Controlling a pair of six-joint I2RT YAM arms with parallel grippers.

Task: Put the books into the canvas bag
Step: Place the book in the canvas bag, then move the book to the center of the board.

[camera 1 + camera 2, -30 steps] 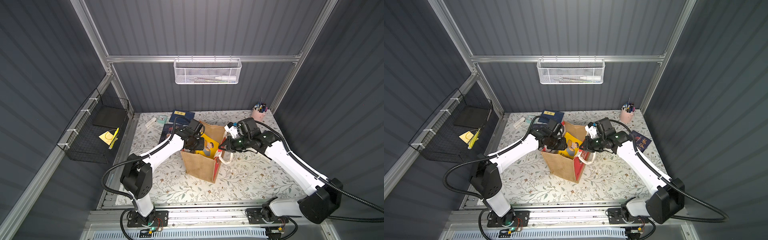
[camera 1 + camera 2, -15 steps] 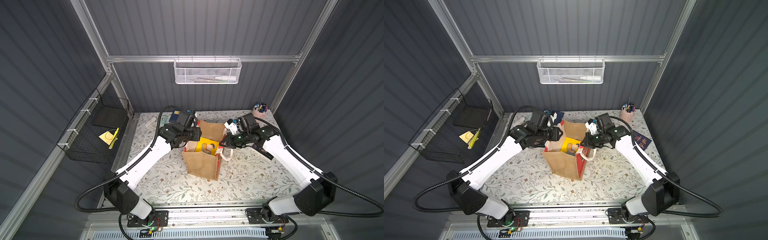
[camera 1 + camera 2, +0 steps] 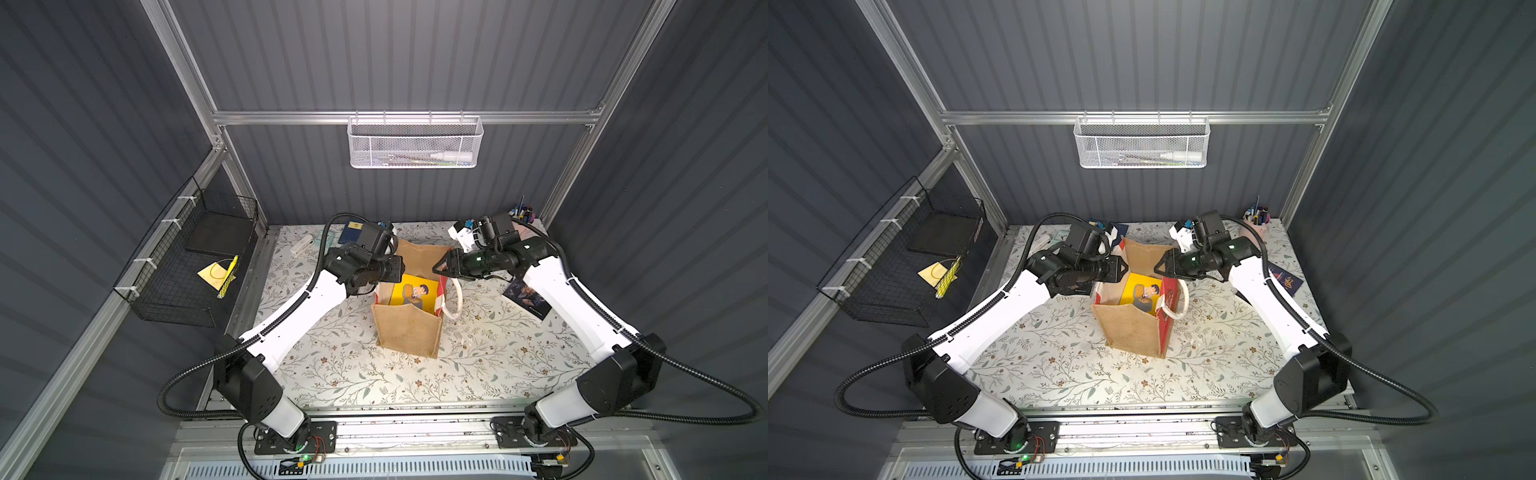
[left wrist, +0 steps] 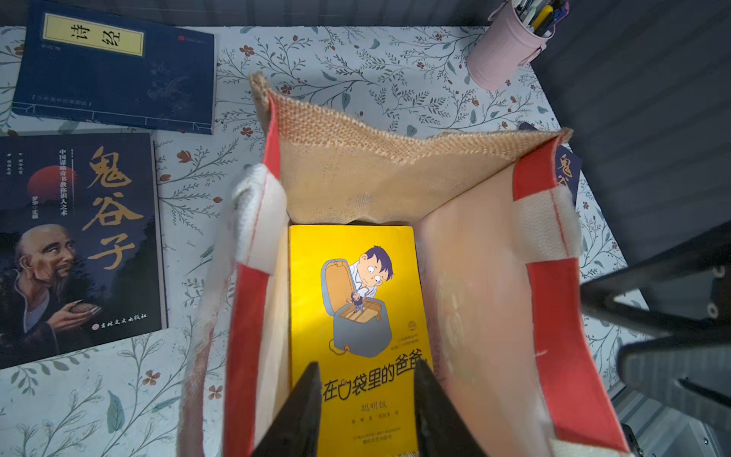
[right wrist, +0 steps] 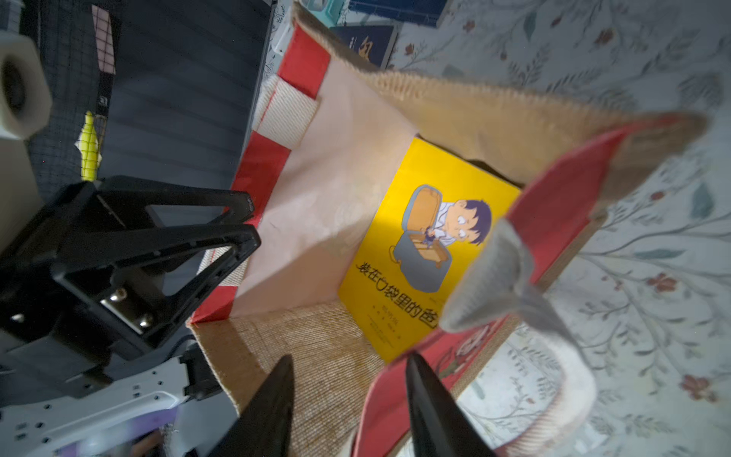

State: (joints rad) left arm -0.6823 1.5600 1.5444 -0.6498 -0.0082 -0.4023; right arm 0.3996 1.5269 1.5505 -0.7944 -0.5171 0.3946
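in the left wrist view, a navy book point(image 4: 114, 79) carries a yellow label point(image 4: 93, 35) reading "诗经". beside it, a dark book point(image 4: 79, 245) with an old man's portrait has the large gold title "鬼谷子", a smaller vertical line "中国谋略奇书教你识人之术", and "吉林文史出版社" at the foot of the cover. the yellow book point(image 4: 356, 253) lying inside the canvas bag point(image 4: 395, 178) shows "在口袋里的爸爸" with "聪明饭" beneath; the right wrist view adds the leading "装". just beyond the bag's rim, another dark book point(image 4: 567, 166) shows a gold "鬼". the finer print on all covers is too small to read.
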